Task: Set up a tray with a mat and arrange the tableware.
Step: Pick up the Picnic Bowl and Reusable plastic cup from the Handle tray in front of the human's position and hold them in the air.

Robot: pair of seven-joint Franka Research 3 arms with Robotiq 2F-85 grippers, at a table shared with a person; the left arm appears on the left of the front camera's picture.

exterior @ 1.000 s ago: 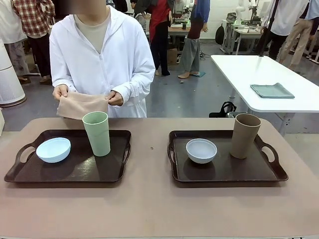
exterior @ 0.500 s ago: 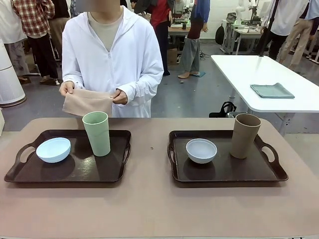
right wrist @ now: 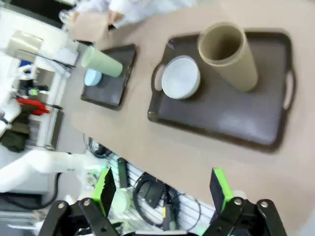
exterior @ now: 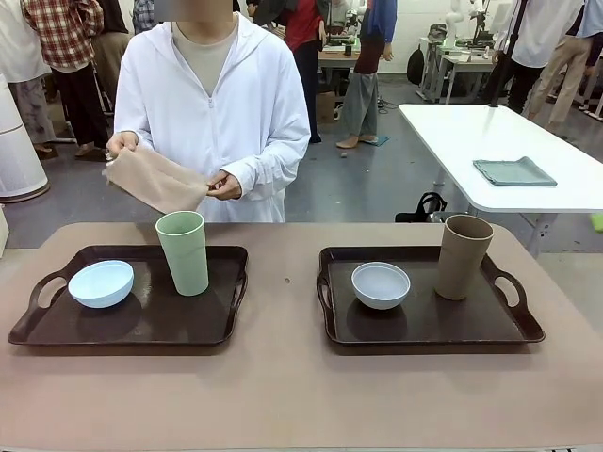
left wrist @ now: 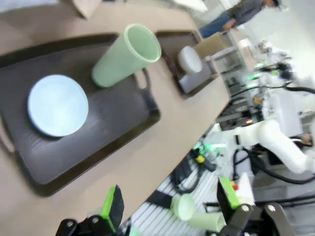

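Two dark trays lie on the tan table. The left tray (exterior: 141, 330) carries a light blue bowl (exterior: 101, 283) and a pale green tumbler (exterior: 183, 252). On the right tray (exterior: 443, 330) sit a whitish-grey bowl (exterior: 381, 285) and a tan-brown tumbler (exterior: 464, 256). At the far side a person holds a tan mat (exterior: 155, 179) in both hands above the table edge. My left gripper (left wrist: 170, 201) hangs open high over the table's near edge, clear of the left tray. My right gripper (right wrist: 162, 189) is open too, high up and clear of the right tray (right wrist: 231, 123).
A strip of bare tabletop (exterior: 283, 311) runs between the trays. A white table (exterior: 565, 188) at the back right holds a folded grey-green cloth (exterior: 513, 171). Other people stand farther back.
The person has stepped slightly to the right and raised the mat, with one end now tilted up higher. Trays, bowls and tumblers have not moved.
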